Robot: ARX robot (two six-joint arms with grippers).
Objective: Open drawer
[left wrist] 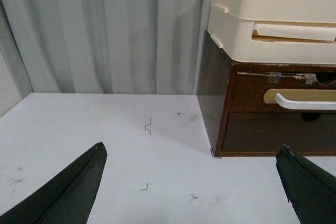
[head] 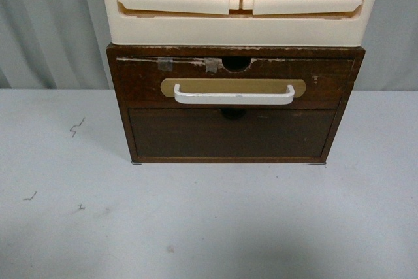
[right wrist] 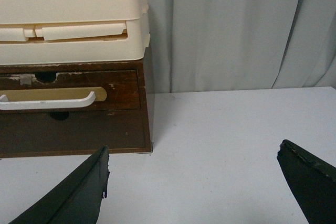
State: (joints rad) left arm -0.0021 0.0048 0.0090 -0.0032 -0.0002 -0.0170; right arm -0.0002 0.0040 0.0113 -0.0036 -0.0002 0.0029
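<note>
- We see the drawer (head: 323, 82) as a wide, dark-brown wooden front, worn and scuffed, with pale chipped streaks along its upper edge.
- A white bar handle (head: 234, 95) runs level across its middle, mounted on a tan oval plate (head: 233, 85).
- A half-round notch (head: 236, 63) is cut into the centre of the top edge, and two pieces of clear tape (head: 165, 65) sit just left of it.
- The drawer is pushed in, and we find no part of it standing out from the wooden chest (head: 163, 51).
- It fills the upper slot, directly under the cream plastic unit (head: 235, 29) and directly above the plain dark front (head: 232, 134).
- In the front view it faces us squarely and sits level.
</note>
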